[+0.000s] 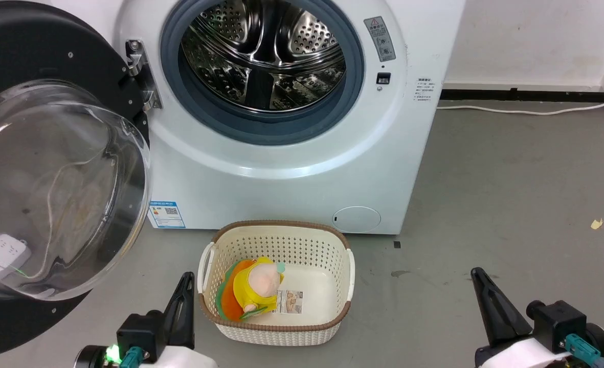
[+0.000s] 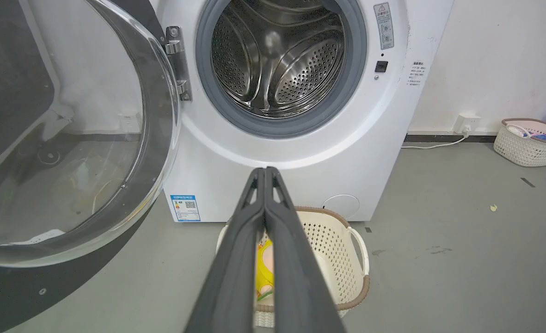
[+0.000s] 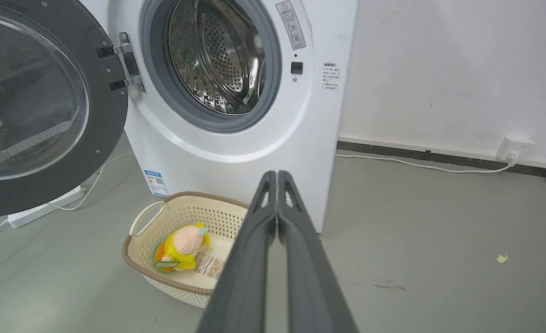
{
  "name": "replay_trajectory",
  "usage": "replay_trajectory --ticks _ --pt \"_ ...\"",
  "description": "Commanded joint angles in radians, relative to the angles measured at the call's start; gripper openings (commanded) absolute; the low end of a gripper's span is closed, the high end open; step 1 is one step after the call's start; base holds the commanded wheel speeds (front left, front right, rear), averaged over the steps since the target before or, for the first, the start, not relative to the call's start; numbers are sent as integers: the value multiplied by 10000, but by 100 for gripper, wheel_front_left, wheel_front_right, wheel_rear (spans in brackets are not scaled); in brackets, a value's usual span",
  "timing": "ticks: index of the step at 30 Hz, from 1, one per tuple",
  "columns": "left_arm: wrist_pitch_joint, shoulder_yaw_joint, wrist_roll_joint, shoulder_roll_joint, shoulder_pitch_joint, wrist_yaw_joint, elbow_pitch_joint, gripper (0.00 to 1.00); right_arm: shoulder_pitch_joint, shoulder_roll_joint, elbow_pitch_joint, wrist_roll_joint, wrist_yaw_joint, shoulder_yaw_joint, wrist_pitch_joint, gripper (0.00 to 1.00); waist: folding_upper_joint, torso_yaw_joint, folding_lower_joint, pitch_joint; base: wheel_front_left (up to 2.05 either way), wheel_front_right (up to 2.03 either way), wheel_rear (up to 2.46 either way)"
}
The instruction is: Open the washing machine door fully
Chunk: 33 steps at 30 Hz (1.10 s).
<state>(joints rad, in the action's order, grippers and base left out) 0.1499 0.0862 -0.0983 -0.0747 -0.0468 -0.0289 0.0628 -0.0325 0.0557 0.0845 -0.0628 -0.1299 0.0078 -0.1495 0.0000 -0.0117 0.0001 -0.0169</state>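
Both pincers hang low above the grey floor (image 1: 511,179), holding nothing. The left gripper (image 2: 264,172) has its two dark fingers pressed together, and the right gripper (image 3: 276,175) is closed the same way. Between them sits a cream basket (image 1: 276,327) with a yellow and orange soft toy (image 1: 253,286) inside, just in front of the washing machine (image 1: 281,189). The washing machine door (image 1: 5,61) is swung out on its metal hinge (image 1: 140,76) to the machine's left, apart from both grippers, and looks wide open, though its exact angle is hard to judge. The steel drum (image 1: 266,51) is exposed.
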Motion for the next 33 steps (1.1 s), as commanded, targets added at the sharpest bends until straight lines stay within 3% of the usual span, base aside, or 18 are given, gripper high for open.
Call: replay_trajectory --ticks 1,33 --pt "-72 -34 88 54 131 58 -68 0 116 -24 -99 82 -3 -14 63 0 0 3 0 4 0 0 0" --pt "-705 -402 485 138 281 160 -317 0 209 -38 -430 325 -5 -42 698 0 0 54 0 77 0 0 0"
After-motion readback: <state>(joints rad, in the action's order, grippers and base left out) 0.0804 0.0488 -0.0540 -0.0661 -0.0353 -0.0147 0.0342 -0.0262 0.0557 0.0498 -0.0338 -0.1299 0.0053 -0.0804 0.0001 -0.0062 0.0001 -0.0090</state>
